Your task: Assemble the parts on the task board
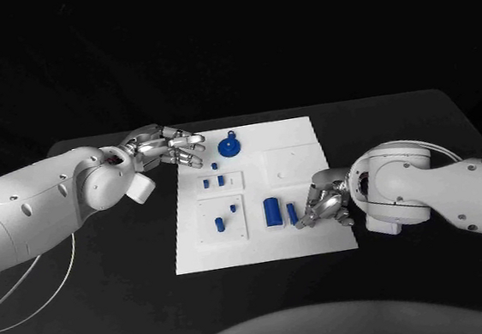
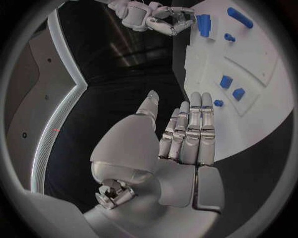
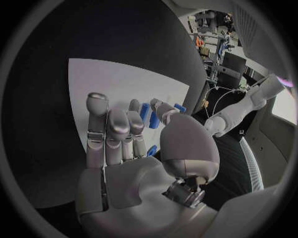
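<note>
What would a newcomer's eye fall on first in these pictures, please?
First the white task board in the middle of the black table, dotted with small blue parts. Next the right robot hand, well above the board's near right portion beside two upright blue pieces. The left robot hand hovers open at the board's far left corner, near a round blue part.

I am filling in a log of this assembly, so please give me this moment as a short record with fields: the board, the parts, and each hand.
Board: flat white rectangular task board in the middle of the black table.
Parts: small blue plastic pieces on the board, among them a round one with a loop at the far edge and an upright cylinder near the right hand.
Left hand: silver left hand at the board's far left corner, fingers extended, holding nothing.
Right hand: silver right hand over the board's near right part, beside the cylinder; whether it holds anything, cannot tell.
</note>
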Robot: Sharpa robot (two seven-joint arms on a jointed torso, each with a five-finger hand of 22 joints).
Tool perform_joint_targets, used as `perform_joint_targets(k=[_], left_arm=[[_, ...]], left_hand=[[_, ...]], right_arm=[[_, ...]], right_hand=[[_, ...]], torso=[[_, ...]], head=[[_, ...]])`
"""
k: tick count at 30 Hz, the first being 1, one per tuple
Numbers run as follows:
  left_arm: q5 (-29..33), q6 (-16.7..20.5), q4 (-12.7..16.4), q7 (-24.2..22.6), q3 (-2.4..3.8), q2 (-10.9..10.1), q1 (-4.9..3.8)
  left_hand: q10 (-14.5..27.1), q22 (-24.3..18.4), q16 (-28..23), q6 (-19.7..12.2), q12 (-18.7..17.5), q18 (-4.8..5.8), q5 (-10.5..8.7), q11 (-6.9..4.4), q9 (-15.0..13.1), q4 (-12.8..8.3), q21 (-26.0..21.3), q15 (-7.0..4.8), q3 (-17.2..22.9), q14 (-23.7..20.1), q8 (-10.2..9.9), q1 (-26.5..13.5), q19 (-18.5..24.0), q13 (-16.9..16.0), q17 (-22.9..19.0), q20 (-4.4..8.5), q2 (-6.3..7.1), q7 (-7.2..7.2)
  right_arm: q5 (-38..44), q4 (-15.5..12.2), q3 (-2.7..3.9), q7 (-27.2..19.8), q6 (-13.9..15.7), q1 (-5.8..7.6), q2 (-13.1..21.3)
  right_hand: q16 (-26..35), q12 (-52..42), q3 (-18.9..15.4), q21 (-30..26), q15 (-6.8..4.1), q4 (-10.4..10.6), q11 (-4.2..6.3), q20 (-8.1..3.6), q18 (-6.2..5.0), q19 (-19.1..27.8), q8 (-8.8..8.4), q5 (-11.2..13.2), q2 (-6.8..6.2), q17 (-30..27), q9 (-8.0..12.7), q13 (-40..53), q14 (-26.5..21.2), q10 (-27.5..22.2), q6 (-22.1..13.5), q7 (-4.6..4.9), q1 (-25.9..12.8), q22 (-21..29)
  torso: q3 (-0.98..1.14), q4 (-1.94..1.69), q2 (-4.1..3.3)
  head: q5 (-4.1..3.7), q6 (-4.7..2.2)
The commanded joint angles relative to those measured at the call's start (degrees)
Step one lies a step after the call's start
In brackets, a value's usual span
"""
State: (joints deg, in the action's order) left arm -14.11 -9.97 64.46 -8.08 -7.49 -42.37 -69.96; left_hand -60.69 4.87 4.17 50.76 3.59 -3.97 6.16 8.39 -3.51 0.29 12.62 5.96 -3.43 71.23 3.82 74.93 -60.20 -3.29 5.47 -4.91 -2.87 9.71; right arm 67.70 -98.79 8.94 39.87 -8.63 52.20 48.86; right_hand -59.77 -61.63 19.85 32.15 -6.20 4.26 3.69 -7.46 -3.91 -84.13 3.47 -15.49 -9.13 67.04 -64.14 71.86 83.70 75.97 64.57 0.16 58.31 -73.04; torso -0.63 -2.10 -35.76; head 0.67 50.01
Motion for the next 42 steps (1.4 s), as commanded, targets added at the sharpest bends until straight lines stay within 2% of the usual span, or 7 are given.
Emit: perform_joint_targets(k=[1,14,19,42], left_arm=[[-0.03,-0.78,0.12,-0.33,0.03,0.06,0.06],[-0.03,-0.92,0.10,-0.32,0.00,0.07,0.06],[-0.03,-0.91,0.08,-0.28,-0.03,0.01,0.06],[-0.03,-1.09,0.09,-0.21,-0.14,0.02,0.06]], left_hand=[[0.45,-0.08,-0.09,-0.43,0.04,0.40,0.02,0.01,0.08,0.32,-0.23,-0.03,0.10,-0.31,-0.19,-0.30,0.34,-0.09,0.09,-0.19,0.40,0.03],[0.45,-0.08,-0.09,-0.43,0.04,0.40,0.02,0.01,0.08,0.32,-0.23,-0.03,0.10,-0.31,-0.19,-0.30,0.34,-0.09,0.09,-0.19,0.40,0.03],[0.45,-0.08,-0.09,-0.43,0.04,0.40,0.02,0.01,0.08,0.32,-0.23,-0.03,0.10,-0.31,-0.19,-0.30,0.34,-0.09,0.09,-0.19,0.40,0.03],[0.50,-0.09,-0.11,-0.48,0.02,0.41,0.01,0.01,0.09,0.34,-0.28,-0.01,0.08,-0.37,-0.19,-0.35,0.36,-0.08,0.08,-0.20,0.33,0.03]], right_arm=[[-0.12,0.21,0.01,-0.49,-1.00,-0.12,-0.20],[0.58,1.31,0.01,-0.50,0.08,-0.21,-1.28],[0.73,1.87,0.00,-0.53,0.31,-0.21,-1.59],[0.45,2.85,0.19,-1.34,1.15,-0.21,-2.80]], right_hand=[[0.14,0.01,-0.22,0.02,-0.23,-0.05,-0.16,-0.19,0.43,-2.60,0.24,0.26,0.03,-0.06,-0.10,-0.02,0.06,0.02,0.31,-0.03,0.65,0.08],[0.21,-0.01,0.19,-0.06,-0.25,-0.01,-0.12,-0.22,0.43,-2.60,0.24,0.78,0.78,-0.12,-0.46,-0.02,0.05,0.05,0.23,-0.08,0.40,0.13],[0.19,0.06,0.31,-0.13,-0.25,-0.13,-0.13,-0.22,0.42,-2.60,0.23,0.97,0.90,-0.12,-0.57,-0.06,0.06,0.01,0.19,-0.08,0.36,0.17],[0.25,-0.05,0.41,-0.14,-0.29,-0.50,-0.08,-0.25,0.42,-2.61,0.24,1.33,1.25,-0.19,-1.05,-0.02,0.06,0.11,0.31,-0.15,0.06,0.27]], torso=[[0.01,-0.05,-0.03],[0.01,-0.09,-0.02],[-0.04,-0.02,0.02],[-0.01,-0.03,-0.03]], head=[[0.04,-0.01],[0.13,-0.01],[0.11,-0.01],[0.21,-0.01]])
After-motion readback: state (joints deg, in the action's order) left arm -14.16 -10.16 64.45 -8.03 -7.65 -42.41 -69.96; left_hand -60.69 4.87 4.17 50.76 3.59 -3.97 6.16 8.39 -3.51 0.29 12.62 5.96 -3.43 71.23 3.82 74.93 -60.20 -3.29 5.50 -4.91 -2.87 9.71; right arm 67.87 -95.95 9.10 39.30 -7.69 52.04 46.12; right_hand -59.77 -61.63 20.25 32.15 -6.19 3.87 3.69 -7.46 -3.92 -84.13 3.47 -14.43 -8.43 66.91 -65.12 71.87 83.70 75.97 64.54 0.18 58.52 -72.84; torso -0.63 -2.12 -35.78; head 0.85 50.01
